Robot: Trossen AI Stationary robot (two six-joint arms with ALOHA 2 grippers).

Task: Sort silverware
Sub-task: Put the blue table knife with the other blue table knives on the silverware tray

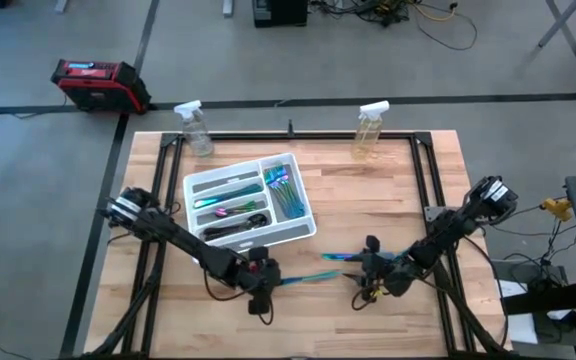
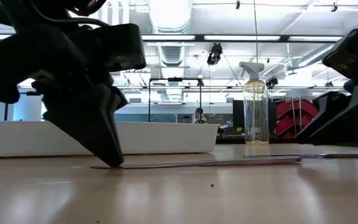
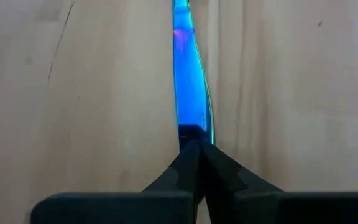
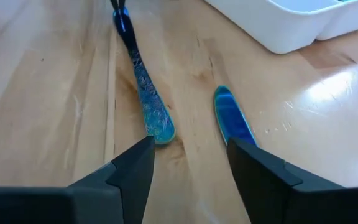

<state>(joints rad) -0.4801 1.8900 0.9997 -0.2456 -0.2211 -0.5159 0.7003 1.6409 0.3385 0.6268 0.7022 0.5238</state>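
Left hand (image 3: 197, 148) clenched on blue utensil (image 3: 190, 74), slim, shiny, flat on table (image 1: 368, 190). Right hand (image 4: 188, 158) released, w/ patterned teal handle (image 4: 146, 93) & second blue piece (image 4: 232, 118) just ahead.

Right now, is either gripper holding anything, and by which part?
The left gripper is shut on one end of a blue utensil lying on the table. The right gripper is open and holds nothing.

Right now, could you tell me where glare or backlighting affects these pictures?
Right wrist view: a bright glare patch on the table beside the white tray. Low view: ceiling lights backlight the left end effector into a dark silhouette. Left wrist view: the blue utensil gleams brightly.
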